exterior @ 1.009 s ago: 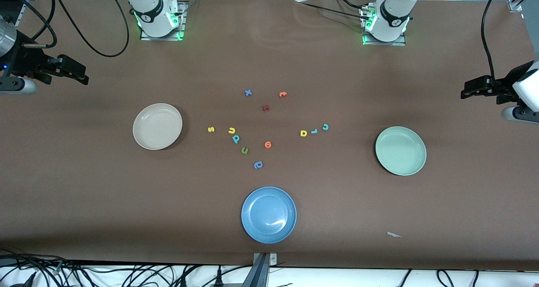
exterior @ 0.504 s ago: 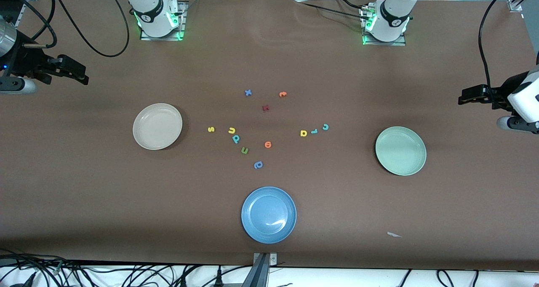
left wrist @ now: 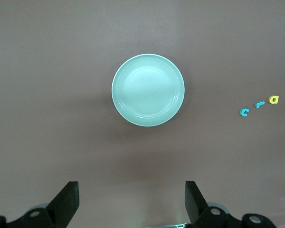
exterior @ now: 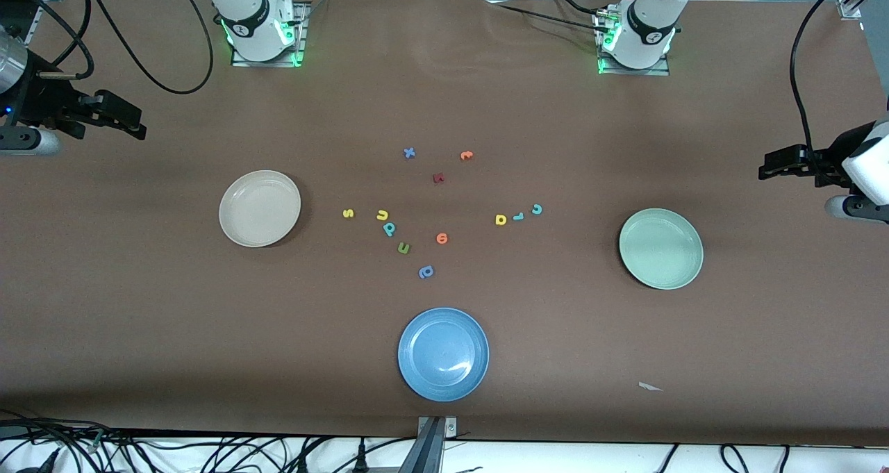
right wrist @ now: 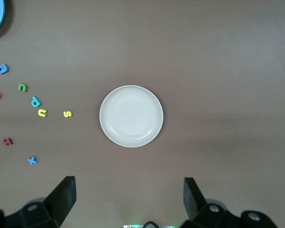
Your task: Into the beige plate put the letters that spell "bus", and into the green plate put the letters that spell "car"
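Note:
The beige plate point(exterior: 260, 208) point(right wrist: 131, 116) lies toward the right arm's end, the green plate point(exterior: 660, 249) point(left wrist: 147, 90) toward the left arm's end. Between them lie the yellow s point(exterior: 348, 213), yellow u point(exterior: 382, 215) and teal b point(exterior: 389, 229), then the yellow a point(exterior: 501, 219), teal r point(exterior: 517, 216) and teal c point(exterior: 536, 209). My left gripper point(exterior: 764, 164) point(left wrist: 131, 190) hangs open and empty high over the table's edge past the green plate. My right gripper point(exterior: 139, 127) point(right wrist: 128, 185) waits open and empty over the table past the beige plate.
A blue plate point(exterior: 443, 354) sits near the front edge. Other loose letters lie among the task's ones: a green u point(exterior: 403, 249), a blue p point(exterior: 426, 271), an orange one point(exterior: 442, 237), a blue x point(exterior: 409, 153), an orange t point(exterior: 466, 155) and a dark red one point(exterior: 437, 178).
The left arm's hand has shifted slightly at its end of the table, dipping a little. The right arm, plates and letters have not moved.

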Action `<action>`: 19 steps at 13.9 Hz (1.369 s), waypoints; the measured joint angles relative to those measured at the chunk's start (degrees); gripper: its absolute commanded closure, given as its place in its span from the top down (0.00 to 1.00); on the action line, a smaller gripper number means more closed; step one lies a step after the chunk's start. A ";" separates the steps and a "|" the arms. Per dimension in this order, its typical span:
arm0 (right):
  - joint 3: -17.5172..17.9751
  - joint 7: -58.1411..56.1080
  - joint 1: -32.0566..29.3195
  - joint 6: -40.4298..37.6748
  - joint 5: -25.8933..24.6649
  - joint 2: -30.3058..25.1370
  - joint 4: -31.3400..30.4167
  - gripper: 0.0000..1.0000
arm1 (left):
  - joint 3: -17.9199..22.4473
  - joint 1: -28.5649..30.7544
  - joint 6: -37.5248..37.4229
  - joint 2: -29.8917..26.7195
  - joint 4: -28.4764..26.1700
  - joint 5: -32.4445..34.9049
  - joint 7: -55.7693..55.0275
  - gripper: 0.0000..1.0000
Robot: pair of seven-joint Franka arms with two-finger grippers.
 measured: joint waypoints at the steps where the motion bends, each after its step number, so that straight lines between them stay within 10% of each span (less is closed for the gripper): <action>1: 0.00 0.00 0.00 0.00 0.00 0.00 0.00 1.00 | 0.00 0.01 0.28 0.00 0.00 0.00 0.00 0.98; 19: 0.02 0.00 0.01 -0.14 0.00 0.00 0.05 1.00 | -0.88 -4.33 1.07 1.77 -2.48 -2.97 -8.80 1.00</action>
